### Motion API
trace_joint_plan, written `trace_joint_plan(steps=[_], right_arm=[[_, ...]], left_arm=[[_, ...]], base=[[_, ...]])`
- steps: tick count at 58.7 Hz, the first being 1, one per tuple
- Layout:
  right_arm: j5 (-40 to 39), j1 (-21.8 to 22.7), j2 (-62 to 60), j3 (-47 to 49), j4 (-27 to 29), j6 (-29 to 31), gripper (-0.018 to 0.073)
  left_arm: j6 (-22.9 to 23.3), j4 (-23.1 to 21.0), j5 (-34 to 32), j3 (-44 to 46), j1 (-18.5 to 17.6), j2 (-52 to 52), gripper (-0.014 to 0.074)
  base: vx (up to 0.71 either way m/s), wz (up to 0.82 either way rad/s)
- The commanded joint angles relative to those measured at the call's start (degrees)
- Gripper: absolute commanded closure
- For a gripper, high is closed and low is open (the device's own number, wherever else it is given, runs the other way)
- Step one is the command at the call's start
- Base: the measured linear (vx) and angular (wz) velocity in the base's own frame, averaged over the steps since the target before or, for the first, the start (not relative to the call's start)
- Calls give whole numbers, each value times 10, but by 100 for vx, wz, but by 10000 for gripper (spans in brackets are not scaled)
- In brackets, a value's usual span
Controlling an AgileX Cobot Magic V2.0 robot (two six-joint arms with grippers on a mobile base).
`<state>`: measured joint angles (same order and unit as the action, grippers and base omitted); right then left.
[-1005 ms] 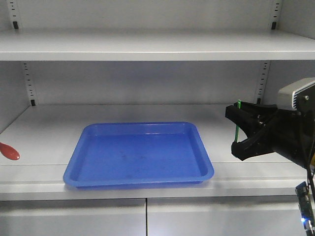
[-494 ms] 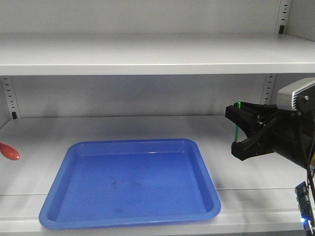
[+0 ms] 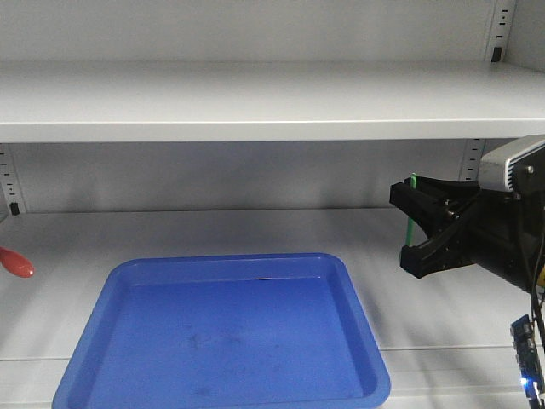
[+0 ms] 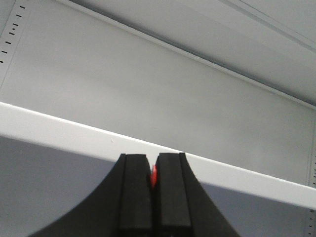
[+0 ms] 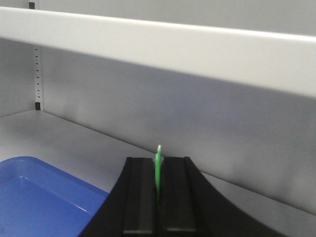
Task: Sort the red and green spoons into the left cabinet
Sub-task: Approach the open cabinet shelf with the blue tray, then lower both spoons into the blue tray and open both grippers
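Peeking in at the front view's left edge, the red spoon [image 3: 15, 262] showed only its bowl; the left gripper [image 4: 153, 170] pinched it. A blue tray [image 3: 358, 324] on the cabinet shelf [image 3: 255, 106] was cut off below. The right gripper [image 3: 412, 228] clamped the green spoon [image 3: 410, 213] upright, its bowl hidden.

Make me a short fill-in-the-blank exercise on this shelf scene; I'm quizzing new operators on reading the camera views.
1. The right hand is shut on the thin handle of the ____ spoon.
2. On the grey shelf lies a shallow tray coloured ____.
3. Between the fingers of the left hand shows a sliver of ____ plastic.
4. The tray holds ____ spoons.

Missing words: green; blue; red; no
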<state>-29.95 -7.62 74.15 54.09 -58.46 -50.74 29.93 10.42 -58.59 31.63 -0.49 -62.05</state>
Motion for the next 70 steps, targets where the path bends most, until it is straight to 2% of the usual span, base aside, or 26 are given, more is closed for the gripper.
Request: trace_joint_plan(steps=[1,37,45,49,54,62,66,70], right_arm=[[-24,1,-19,17,19,1,568],[-27,1,-16,17,19,1,568],[-38,1,3,17,5,1,568],[-56,1,17,17,-4,1,568],[-93,1,40,17,-5,1,568],[-156,-2,81,18,-5,1,565],[-160,-19,96,19,2,1,565],[-150,-50,111,28,1,2,564]], left_arm=[[3,-10,-39,13,-1,10,587],[3,-10,-45,14,-1,10,587],[31,4,-56,14,-1,10,587],[56,27,-41,14,-1,9,587],[98,86,-7,22,-1,1,587],[223,248,27,63,-6,-38,587],[292,299,32,96,-19,-71,587],[343,318,44,136,-36,-107,587]], base=[[1,-1],[0,0],[0,0],[0,0],[0,0],[0,0],[0,0],[0,0]])
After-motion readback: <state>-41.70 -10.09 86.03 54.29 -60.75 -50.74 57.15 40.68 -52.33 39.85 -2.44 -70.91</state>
